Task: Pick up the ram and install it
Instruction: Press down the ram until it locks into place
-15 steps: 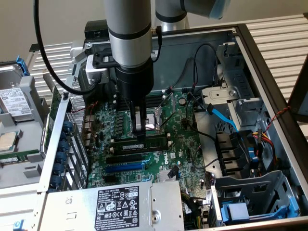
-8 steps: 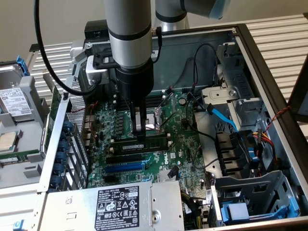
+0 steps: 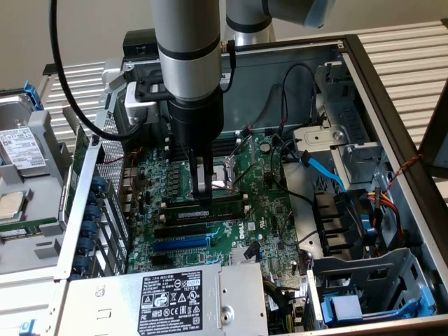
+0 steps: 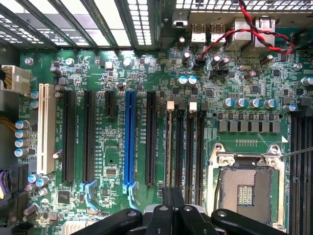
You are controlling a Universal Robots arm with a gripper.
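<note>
At the near edge of the open case (image 3: 392,91) a grey power supply (image 3: 168,297) walls in the motherboard (image 3: 269,210); a drive cage (image 3: 371,280) crowds the exterior view's right and a row of blue clips (image 3: 94,224) lines its left. Open room is only straight above the board. Beyond the blue slot (image 3: 180,243) and black slots (image 3: 183,228) lies the ram (image 3: 220,208), a long, thin, dark stick, level over a memory slot just near of the CPU socket (image 3: 220,175). The arm (image 3: 187,56) stands vertical over it, fingers (image 3: 203,190) clenched, tips pressing on the ram's top edge. In the wrist view the fingers (image 4: 172,205) sit together above the memory slots (image 4: 188,147).
</note>
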